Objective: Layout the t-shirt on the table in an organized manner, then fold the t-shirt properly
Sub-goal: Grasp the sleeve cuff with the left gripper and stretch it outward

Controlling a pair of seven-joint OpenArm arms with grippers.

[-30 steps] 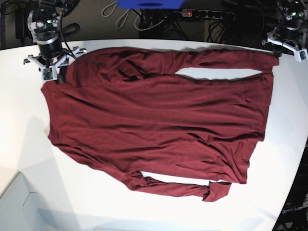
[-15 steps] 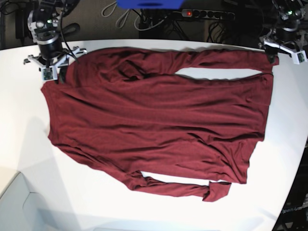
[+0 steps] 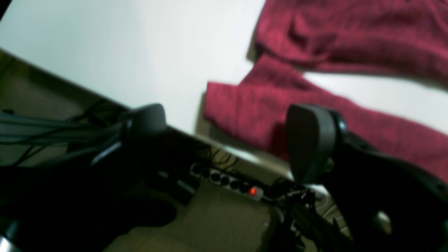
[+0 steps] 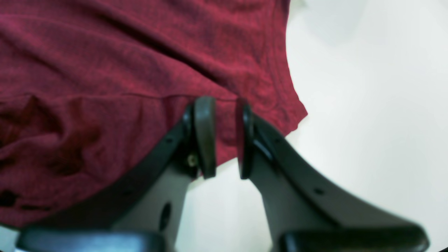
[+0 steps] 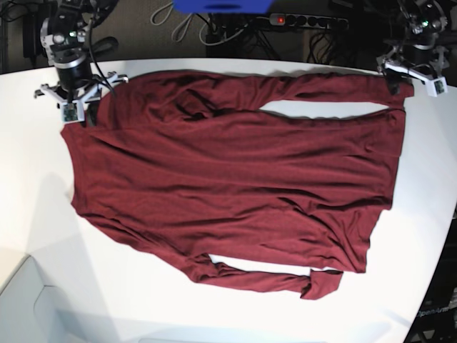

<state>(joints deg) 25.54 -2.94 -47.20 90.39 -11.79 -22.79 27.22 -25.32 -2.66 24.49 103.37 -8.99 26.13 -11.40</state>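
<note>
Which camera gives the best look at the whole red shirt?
The base view: the whole t-shirt lies spread there, both sleeves visible. The left wrist view shows only a sleeve end, the right wrist view only one edge.

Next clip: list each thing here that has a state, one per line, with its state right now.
t-shirt: spread flat on the table, unfolded, lightly wrinkled
left pincer: open, empty, beside the sleeve end
right pincer: narrow gap, at the shirt's corner; grip unclear
power strip: switch lit red
table: carries the shirt

- I work in a robotics lab: my bench is a white table (image 5: 28, 164).
- Behind it, tangled cables (image 5: 235, 36) and a lit power strip (image 5: 307, 21).
</note>
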